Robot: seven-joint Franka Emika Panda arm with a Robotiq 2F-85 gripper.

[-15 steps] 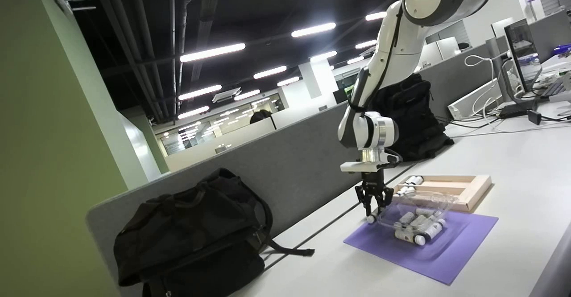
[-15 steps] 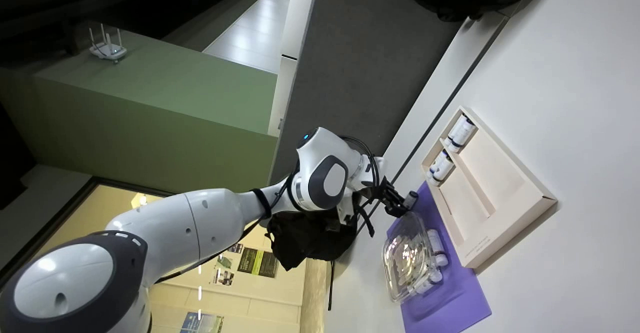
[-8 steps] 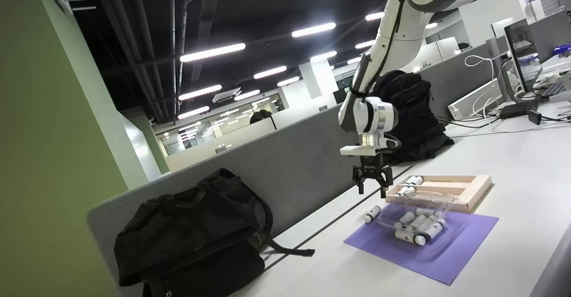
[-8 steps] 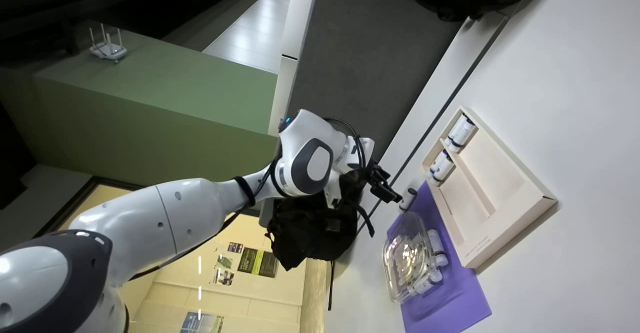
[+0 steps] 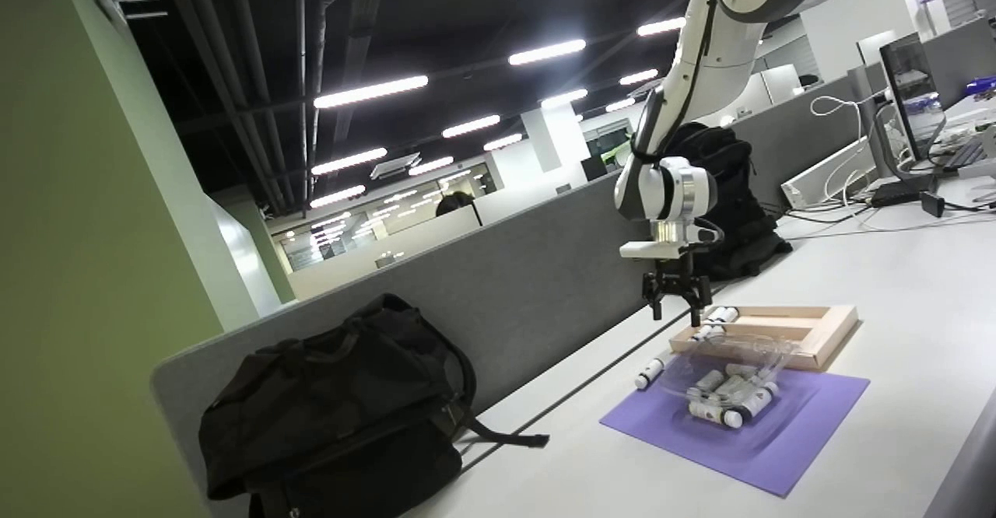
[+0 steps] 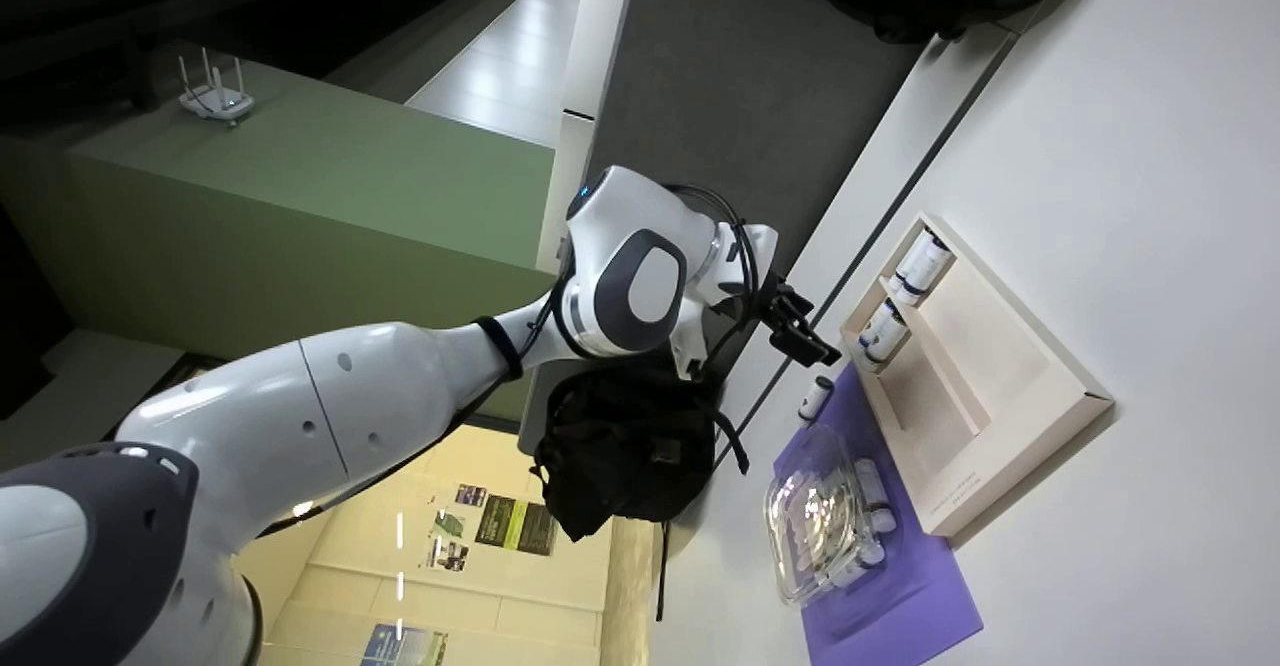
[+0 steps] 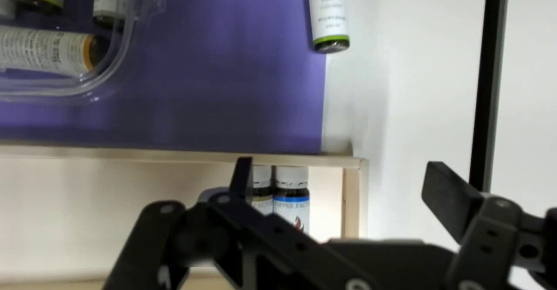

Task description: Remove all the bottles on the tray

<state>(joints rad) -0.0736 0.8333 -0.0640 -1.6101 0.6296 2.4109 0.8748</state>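
Lowering the empty, wide-spread hand (image 5: 677, 315) straight down could knock the light-wood tray (image 7: 300, 160) or blue-banded bottle (image 7: 291, 200), since both seem off-centre below it.

Matt wooden tray (image 6: 1010, 376), glossy clear container (image 7: 65, 90), smooth sheet (image 7: 243, 72), cloth backpack (image 5: 334, 409)

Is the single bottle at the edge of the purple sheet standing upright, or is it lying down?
Lying on its side: in the wrist view, looking down, the single bottle shows its long labelled side facing up.
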